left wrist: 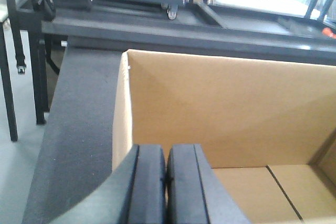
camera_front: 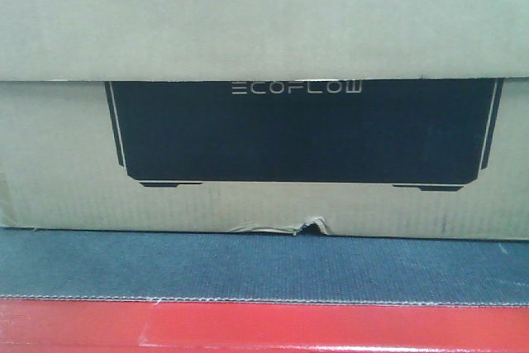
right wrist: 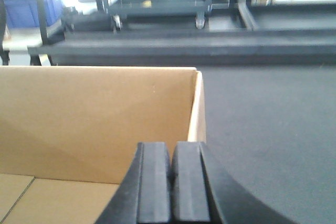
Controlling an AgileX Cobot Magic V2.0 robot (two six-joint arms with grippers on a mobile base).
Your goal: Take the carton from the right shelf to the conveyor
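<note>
Right tool (right wrist: pixel 171 182) pads together — above open carton (right wrist: pixel 100 119), on conveyor (right wrist: pixel 268 124)

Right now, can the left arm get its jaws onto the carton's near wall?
Probably yes: the left gripper sits right at the open carton, jaws together, with nothing between. They'd need to open first.

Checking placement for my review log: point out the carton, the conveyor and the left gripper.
carton (camera_front: pixel 74 188): front view, bare front wall.
conveyor (camera_front: pixel 248 266): front view, grey belt.
left gripper (left wrist: pixel 167 182): left wrist view, seam between pads.

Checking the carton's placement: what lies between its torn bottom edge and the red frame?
Only bare belt: in the front-facing view a strip of conveyor separates the carton from the red frame.
</note>
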